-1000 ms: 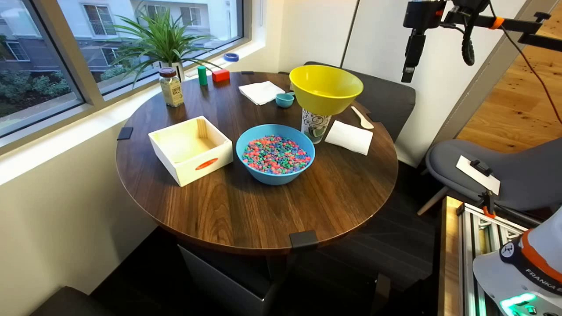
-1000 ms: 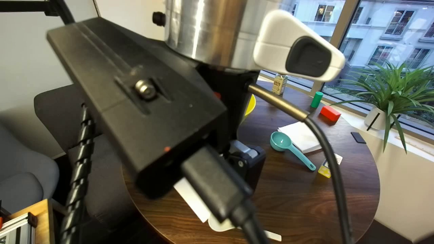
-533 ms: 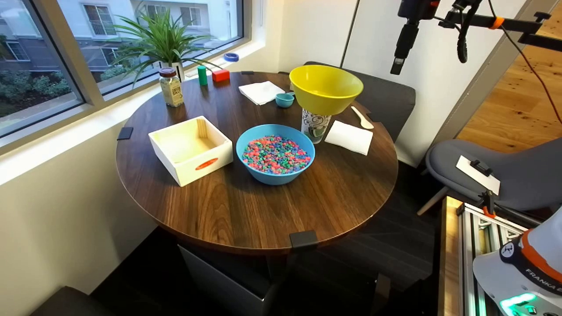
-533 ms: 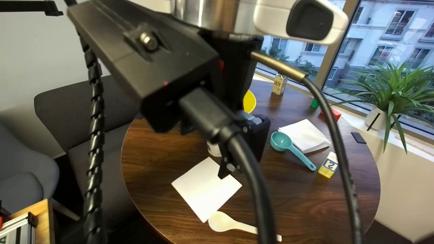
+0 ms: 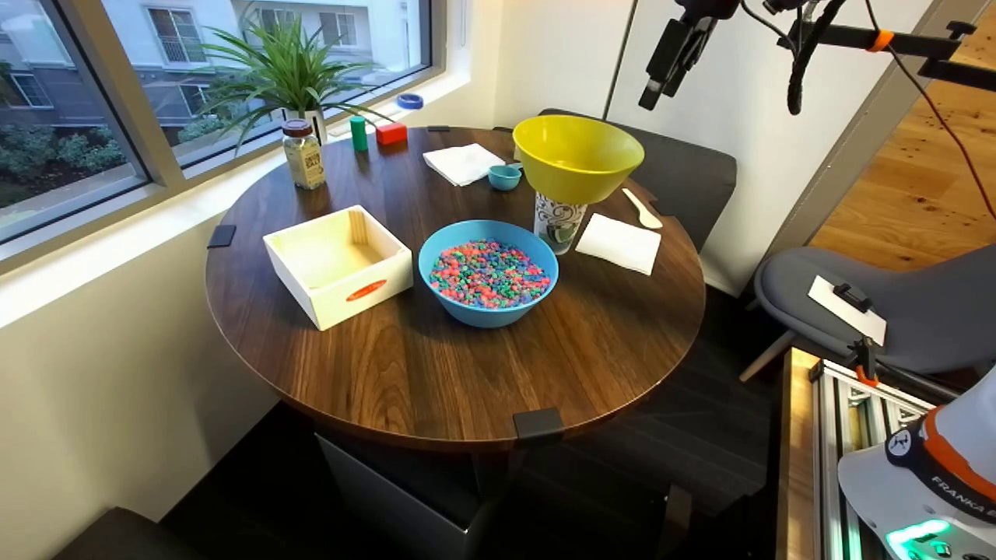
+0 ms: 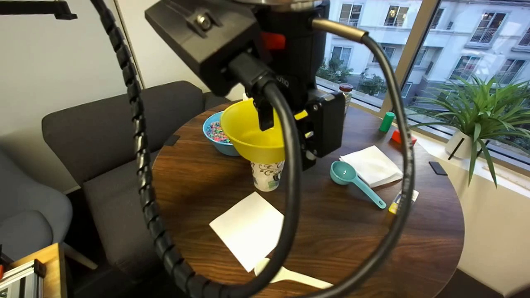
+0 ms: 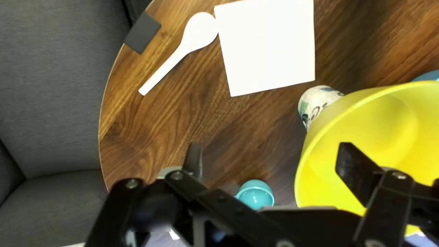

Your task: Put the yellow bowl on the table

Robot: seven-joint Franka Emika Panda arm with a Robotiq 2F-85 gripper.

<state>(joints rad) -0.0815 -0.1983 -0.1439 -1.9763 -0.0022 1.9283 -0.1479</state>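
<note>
My black claw (image 7: 270, 157) gapes wide, empty. Round yellow plastic bowl (image 5: 578, 158) tops patterned white cup (image 5: 558, 223) on brown wooden worktop (image 5: 436, 373).

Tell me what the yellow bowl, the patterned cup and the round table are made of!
Yellow bowl: probably plastic, smooth; even colour, soft shine. Patterned cup: perhaps paper, with dark swirls; can't be sure. Round table: wood or a wood-look top, smooth; streaky brown grain shows.

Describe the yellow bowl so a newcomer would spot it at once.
On the round dark wooden table, find the patterned white cup. The yellow bowl sits atop that cup; its bright colour and raised perch set it apart from the blue bowl of colourful bits, which rests directly on the table.
</note>
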